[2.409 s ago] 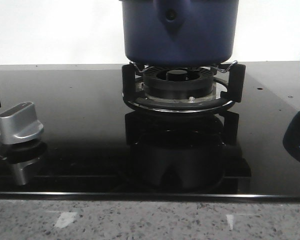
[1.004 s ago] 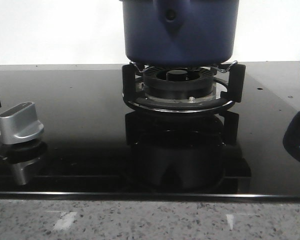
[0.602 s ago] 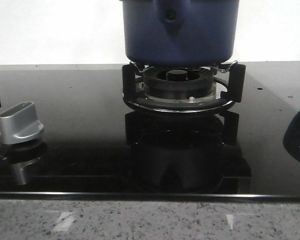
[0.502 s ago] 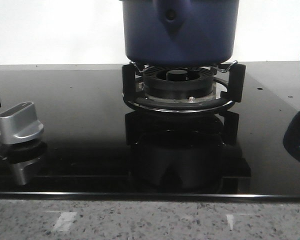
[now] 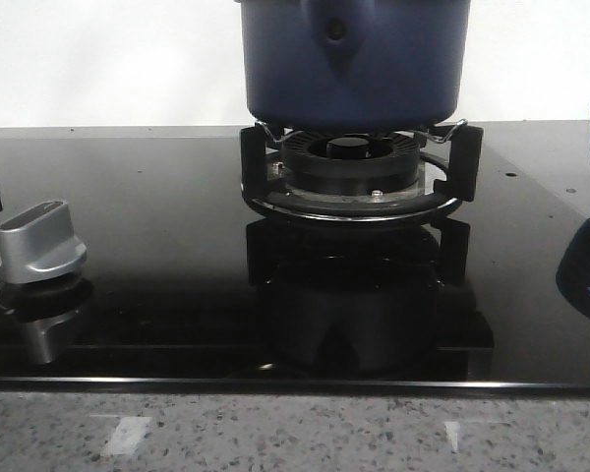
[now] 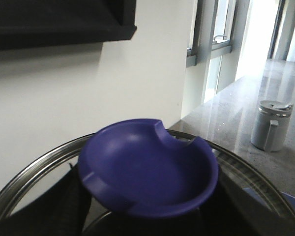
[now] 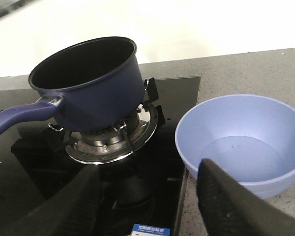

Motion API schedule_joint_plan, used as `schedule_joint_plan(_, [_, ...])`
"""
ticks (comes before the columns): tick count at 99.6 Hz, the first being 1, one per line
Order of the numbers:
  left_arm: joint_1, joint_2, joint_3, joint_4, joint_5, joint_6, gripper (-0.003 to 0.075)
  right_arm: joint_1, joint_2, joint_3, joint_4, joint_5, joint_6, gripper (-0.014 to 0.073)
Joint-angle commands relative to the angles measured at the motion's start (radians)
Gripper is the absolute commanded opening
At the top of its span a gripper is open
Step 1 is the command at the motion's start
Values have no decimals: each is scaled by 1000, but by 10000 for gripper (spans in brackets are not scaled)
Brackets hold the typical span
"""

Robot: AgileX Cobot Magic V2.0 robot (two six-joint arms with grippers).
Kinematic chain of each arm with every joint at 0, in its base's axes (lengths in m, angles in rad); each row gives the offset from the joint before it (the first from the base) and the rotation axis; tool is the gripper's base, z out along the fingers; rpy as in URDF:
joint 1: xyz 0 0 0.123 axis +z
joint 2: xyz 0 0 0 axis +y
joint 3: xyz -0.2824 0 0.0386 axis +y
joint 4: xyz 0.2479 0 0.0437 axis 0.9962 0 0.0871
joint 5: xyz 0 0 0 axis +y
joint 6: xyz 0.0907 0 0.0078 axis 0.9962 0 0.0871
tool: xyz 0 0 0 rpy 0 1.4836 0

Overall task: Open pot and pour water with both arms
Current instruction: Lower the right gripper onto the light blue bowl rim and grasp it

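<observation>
The pot sits uncovered on the burner grate of the black glass hob, its dark interior showing in the right wrist view and its long handle reaching out toward the camera side; the light blue bowl stands just beside the hob on the speckled stone surface. The opening looks done, so the step in hand is judged to be taking the handle for the pour. To do it well, the right claw should close squarely around the handle near the pot wall, lift straight off the grate prongs before swinging, and tip slowly with the rim above the middle of the bowl, which still looks empty. The right claw is released, its two dark fingers spread wide and hovering low above the hob edge, one finger in front of the bowl's near rim, the pot well apart from it. The left wrist view is filled by the blue knob of a glass lid with a steel rim, seen very close and raised against the wall, which suggests the left claw grips the lid; the fingers themselves are hidden, so I cannot tell its state for sure
</observation>
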Motion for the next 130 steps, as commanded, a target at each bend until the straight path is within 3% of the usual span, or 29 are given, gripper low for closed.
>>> schedule_joint_plan(1, [39, -111, 0, -30, 61, -42, 243, 1, 26, -24, 7, -78, -10, 393])
schedule_joint_plan(22, [110, -302, 191, 13, 55, -47, 244, 1, 26, -24, 7, -78, -10, 393])
schedule_joint_plan(49, [149, -541, 440, 13, -60, -47, 244, 1, 33, -24, 7, -49, -8, 393])
schedule_joint_plan(68, [149, -606, 513, 13, -72, -47, 244, 1, 124, -68, 7, -31, 116, 393])
schedule_joint_plan(86, [149, -610, 517, 13, -77, -47, 244, 1, 310, -222, -20, 45, 235, 393])
schedule_joint_plan(100, [149, -610, 517, 13, -94, -47, 244, 0, 486, -367, -150, 169, 351, 393])
schedule_joint_plan(113, [149, -610, 517, 13, -94, -47, 244, -2, 607, -489, -379, 234, 479, 393])
schedule_joint_plan(130, [147, -610, 518, 13, -92, -47, 244, -52, 706, -558, -544, 296, 528, 393])
